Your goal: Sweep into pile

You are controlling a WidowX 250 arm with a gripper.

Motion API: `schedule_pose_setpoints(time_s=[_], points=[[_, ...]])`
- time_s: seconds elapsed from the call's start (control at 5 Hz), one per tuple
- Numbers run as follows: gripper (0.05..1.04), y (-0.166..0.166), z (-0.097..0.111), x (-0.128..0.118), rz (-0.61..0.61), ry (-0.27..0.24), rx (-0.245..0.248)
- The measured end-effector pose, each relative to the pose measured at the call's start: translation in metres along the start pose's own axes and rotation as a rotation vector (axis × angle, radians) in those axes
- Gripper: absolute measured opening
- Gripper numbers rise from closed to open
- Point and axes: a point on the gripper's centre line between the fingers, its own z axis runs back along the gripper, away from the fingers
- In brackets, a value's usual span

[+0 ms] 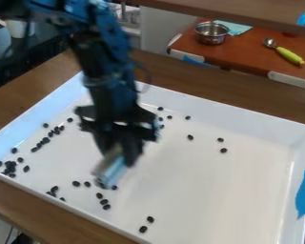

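End effector, black two-finger, hangs over the left-centre of the white rectangular tray, tilted toward the tray's near edge. Narrow, closed on a short light-blue and grey-brown block; motion blur hides the block's exact shape. Can't tell if the block touches the tray floor.

Small black oval beans are the sweep target, scattered in the tray. A few sit just beside the block's lower end, more just below it. Densest clump is in the tray's left corner; a loose line of them runs up from there along the left wall. Small group at the near-left wall, pair near the near edge, loose handful behind and right of the arm.

Tray sits on a brown wooden table. Blue tape on its right rim. Beyond, on a red-brown surface: shiny metal pot, pale teal cloth, metal scoop with yellow-green handle.
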Motion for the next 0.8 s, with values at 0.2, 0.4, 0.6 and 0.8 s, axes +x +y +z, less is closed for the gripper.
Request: schedule_pose_setpoints(time_s=[0.2, 0.4, 0.6, 0.8], points=[[0.375, -0.042, -0.018, -0.002, 0.000, 0.022, 0.032], [0.375, -0.080, -0.029, -0.005, -0.012, 0.008, 0.046], [0.375, -0.100, -0.040, -0.013, -0.024, 0.006, 0.056], [0.375, -0.110, -0.046, -0.015, -0.049, -0.014, 0.061]])
